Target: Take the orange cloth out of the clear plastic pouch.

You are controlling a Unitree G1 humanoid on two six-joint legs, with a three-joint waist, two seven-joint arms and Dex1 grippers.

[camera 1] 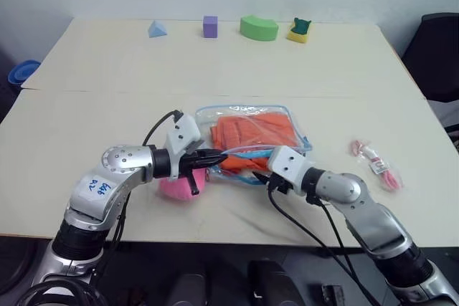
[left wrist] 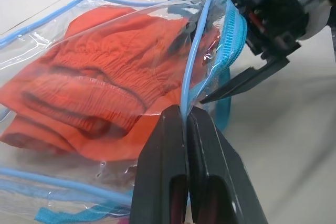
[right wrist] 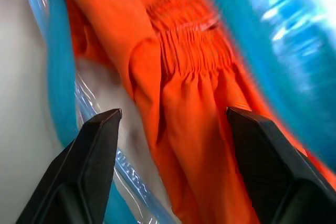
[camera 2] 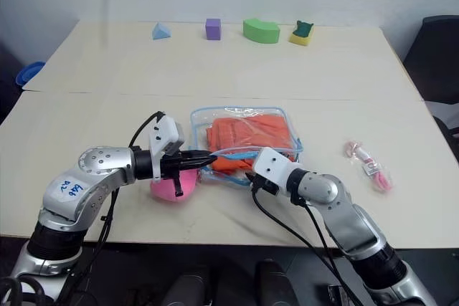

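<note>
The clear plastic pouch [camera 1: 247, 114] with light blue trim lies on the near table, and the orange cloth [camera 1: 254, 131] is folded inside it. My left gripper [camera 1: 215, 157] is shut on the pouch's blue-trimmed edge at its near, open side, which the left wrist view shows pinched between the fingertips [left wrist: 185, 113]. From the right, my right gripper [camera 1: 258, 174] reaches into that same opening. Its fingers stand open in the right wrist view, with the orange cloth [right wrist: 189, 77] lying between them and the zipper band alongside.
A pink plush heart [camera 1: 179, 185] sits under my left gripper. A pink packet [camera 1: 376, 164] lies to the right. Along the far edge stand a blue pyramid [camera 1: 158, 29], purple cube [camera 1: 210, 26], green arch [camera 1: 259, 28] and yellow-green sponge [camera 1: 300, 31]. A dark chair [camera 1: 437, 48] is at right.
</note>
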